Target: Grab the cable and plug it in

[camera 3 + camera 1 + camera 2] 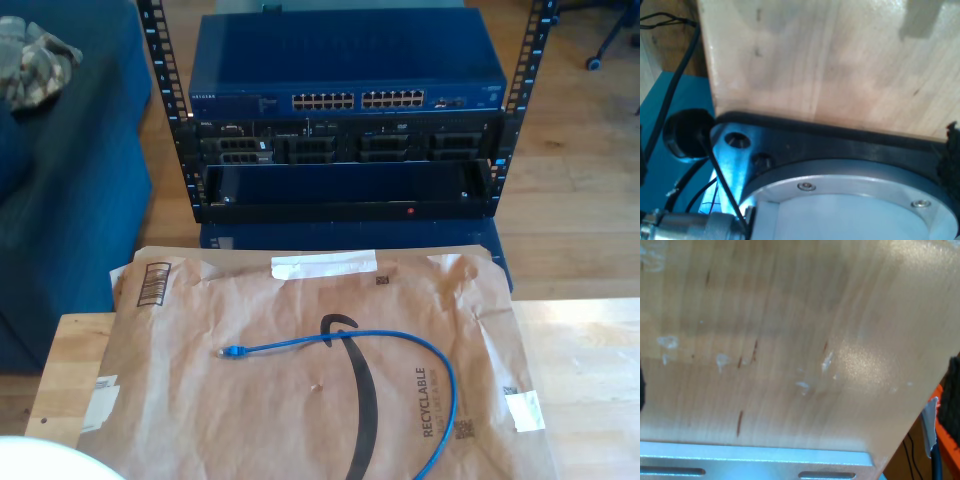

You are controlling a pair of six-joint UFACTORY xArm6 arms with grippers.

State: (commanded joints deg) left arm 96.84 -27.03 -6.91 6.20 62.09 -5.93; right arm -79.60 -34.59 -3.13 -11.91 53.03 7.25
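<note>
You cannot tell from either wrist view whether my first gripper or my second gripper is released or clenched, since neither tool's fingers are in sight. My first gripper's camera looks onto a pale wooden board (830,65), with a round metal flange (850,200) and its black base plate (840,142) below it, and thick dark cables (675,85) running over a blue surface (660,130) alongside. My second gripper's camera looks at a scratched wooden worktop (790,350) with a strip of slotted metal rail (755,465) along its edge.

In the exterior view, the cable (400,345) lies loose on a flattened brown paper mailer (250,410) that covers the wooden worktop (580,370). One plug (232,351) rests near the middle of the mailer; from there the blue line runs toward the exterior view's right, curves, and drops out of frame at the bottom edge. Nothing touches it. Beyond the mailer stands an open rack (345,200) holding a blue network switch (345,70) with two rows of ports (358,100), and darker units (340,140) beneath it. A blue sofa (70,190) sits at the exterior view's left.
</note>
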